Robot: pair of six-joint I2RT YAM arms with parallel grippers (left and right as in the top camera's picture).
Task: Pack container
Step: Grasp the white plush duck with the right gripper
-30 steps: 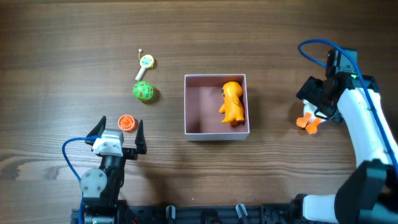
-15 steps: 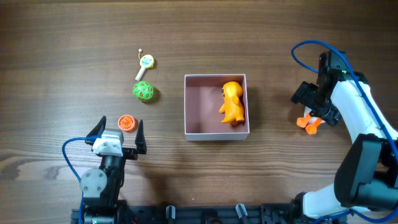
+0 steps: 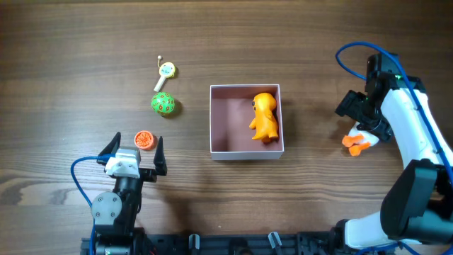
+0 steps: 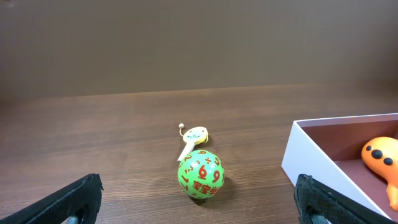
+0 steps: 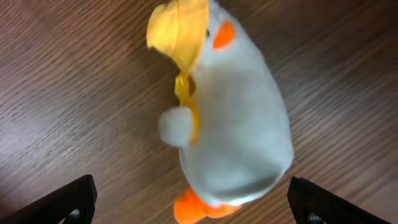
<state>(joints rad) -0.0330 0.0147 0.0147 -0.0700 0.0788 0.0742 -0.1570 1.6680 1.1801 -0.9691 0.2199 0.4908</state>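
The container (image 3: 219, 117) is a shallow white box with a pink inside at the table's middle; its corner shows in the left wrist view (image 4: 311, 149). An orange dinosaur toy (image 3: 265, 117) lies in its right half. My right gripper (image 3: 363, 126) is open right above a white plush duck (image 5: 236, 118) with orange feet (image 3: 356, 142), its fingers wide on both sides. My left gripper (image 3: 134, 157) is open and empty near the front left. A green numbered ball (image 3: 163, 104) sits ahead of it (image 4: 199, 174).
A small yellow-white charm toy (image 3: 165, 71) lies behind the green ball (image 4: 194, 135). A small orange round toy (image 3: 144, 139) lies just ahead of the left gripper. A blue cable loops over the right arm (image 3: 354, 49).
My right gripper shifted a little over the duck, and the duck's orange feet moved slightly right and down. The left arm has not moved.
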